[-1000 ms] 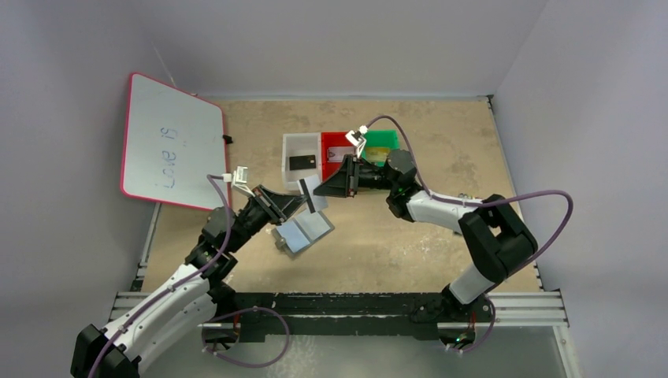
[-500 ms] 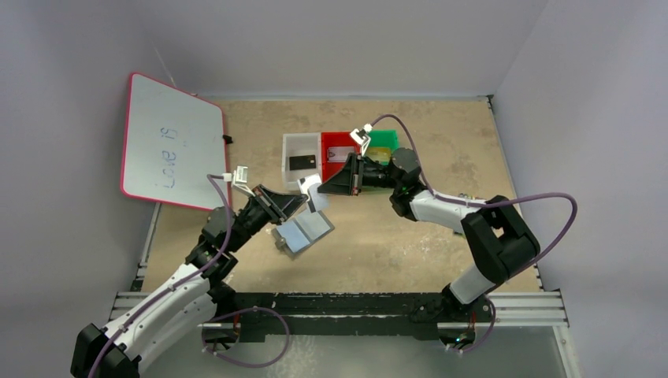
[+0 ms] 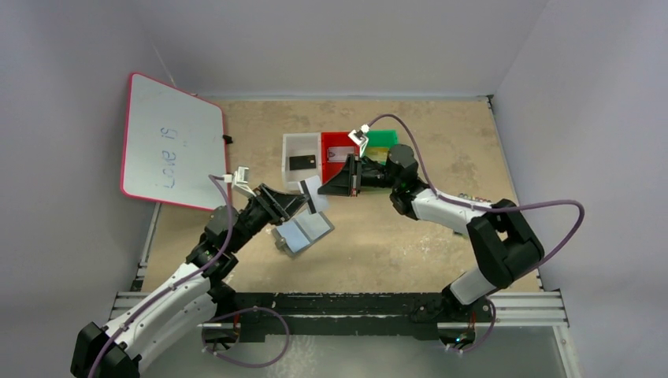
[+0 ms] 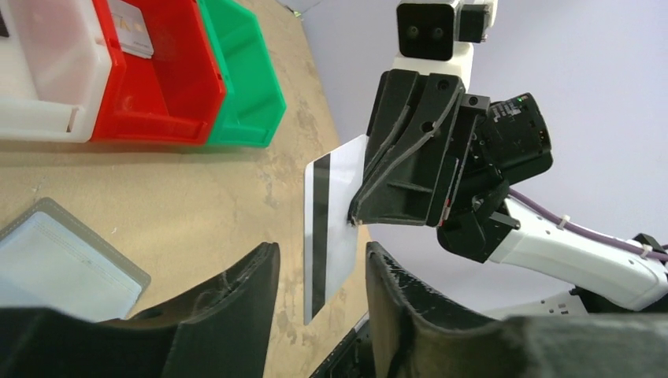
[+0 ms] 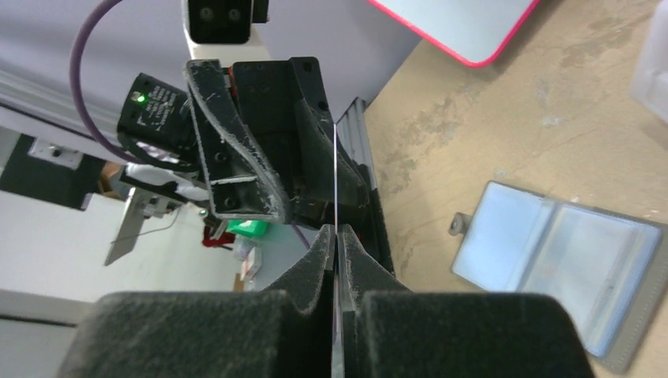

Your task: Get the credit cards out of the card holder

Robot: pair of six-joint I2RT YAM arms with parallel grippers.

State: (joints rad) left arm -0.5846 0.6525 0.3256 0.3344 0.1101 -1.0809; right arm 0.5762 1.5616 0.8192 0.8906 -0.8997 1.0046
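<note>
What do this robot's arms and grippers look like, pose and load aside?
The left arm and right arm have glossy white shells between matte black joints, each trailing a loose purple-grey cable. The left gripper and right gripper are black wedges with tapering jaws, each topped by a white two-lens camera block. A small green light glows on each wrist housing.

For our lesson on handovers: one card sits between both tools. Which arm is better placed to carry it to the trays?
Right. The right tool is shut on the card and sits nearer the trays; the left tool stands open around the card, not gripping.
</note>
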